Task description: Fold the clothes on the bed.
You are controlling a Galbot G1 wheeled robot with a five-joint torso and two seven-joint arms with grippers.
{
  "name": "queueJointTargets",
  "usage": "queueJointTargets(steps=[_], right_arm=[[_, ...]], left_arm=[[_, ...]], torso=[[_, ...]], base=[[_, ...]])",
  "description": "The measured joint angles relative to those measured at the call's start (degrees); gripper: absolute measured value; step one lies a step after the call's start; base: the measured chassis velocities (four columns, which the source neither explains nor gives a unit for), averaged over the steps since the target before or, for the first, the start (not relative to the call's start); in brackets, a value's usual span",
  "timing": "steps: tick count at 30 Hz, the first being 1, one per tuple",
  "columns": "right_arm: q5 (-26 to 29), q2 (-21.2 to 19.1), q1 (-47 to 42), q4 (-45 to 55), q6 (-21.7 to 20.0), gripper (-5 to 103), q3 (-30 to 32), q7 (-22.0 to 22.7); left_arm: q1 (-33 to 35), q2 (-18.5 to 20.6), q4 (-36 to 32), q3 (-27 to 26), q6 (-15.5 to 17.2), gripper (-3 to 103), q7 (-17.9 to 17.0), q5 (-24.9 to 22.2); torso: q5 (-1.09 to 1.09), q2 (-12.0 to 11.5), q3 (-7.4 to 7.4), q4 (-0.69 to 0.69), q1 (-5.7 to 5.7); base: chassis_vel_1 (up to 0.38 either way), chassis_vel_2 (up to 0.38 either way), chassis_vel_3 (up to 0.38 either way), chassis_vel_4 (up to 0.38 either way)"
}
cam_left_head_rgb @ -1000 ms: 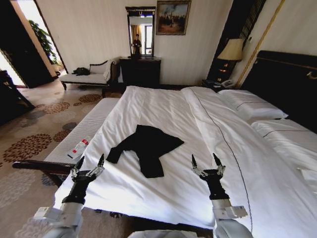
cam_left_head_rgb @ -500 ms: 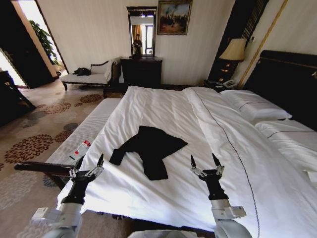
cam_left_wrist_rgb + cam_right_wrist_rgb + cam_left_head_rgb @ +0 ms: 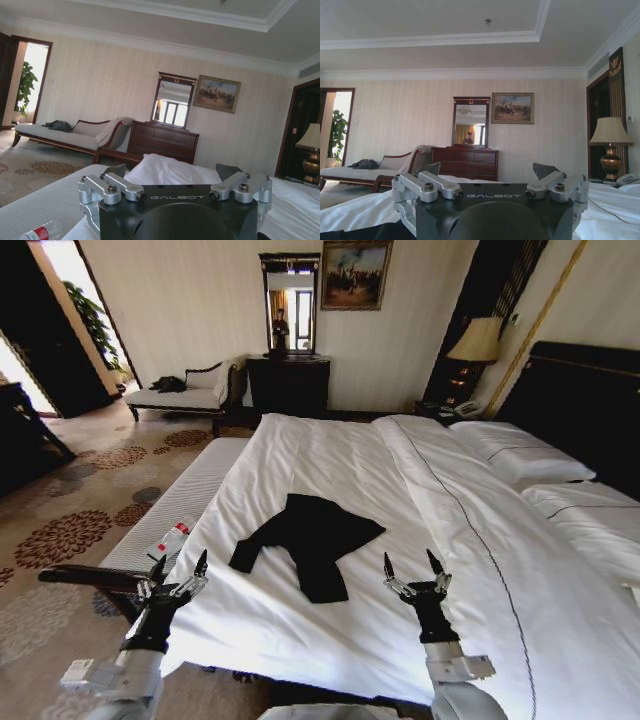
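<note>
White bed (image 3: 300, 640) fills the hotel room before me. Crumpled black T-shirt (image 3: 310, 535) lies near the bed's foot edge, untouched. My left gripper (image 3: 178, 575) and right gripper (image 3: 410, 570) hover along the bed's near side, fingers spread, holding nothing. Folding hasn't begun; next I'd need to reach and flatten it.

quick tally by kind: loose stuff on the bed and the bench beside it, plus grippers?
Black T-shirt, crumpled on the bed: 1
Pillows: 2
Plastic bottle on the bench: 1
Grippers, left gripper and right gripper, both open: 2
Total: 6
</note>
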Motion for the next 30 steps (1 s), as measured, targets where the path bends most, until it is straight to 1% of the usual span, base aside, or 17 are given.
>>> queueJointTargets(steps=[21, 30], right_arm=[[0.2, 0.2, 0.1, -0.8, 0.3, 100, -0.1, -0.6], [0.2, 0.2, 0.1, -0.5, 0.4, 100, 0.0, -0.5]], left_arm=[[-0.2, -0.4, 0.1, 0.2, -0.3, 100, 0.0, 0.5], [-0.2, -0.8, -0.2, 0.2, -0.5, 100, 0.0, 0.8]], torso=[[0.0, 0.0, 0.0, 0.0, 0.0], [0.0, 0.0, 0.0, 0.0, 0.0]], base=[[0.018, 0.022, -0.02, -0.024], [0.004, 0.069, -0.001, -0.066]])
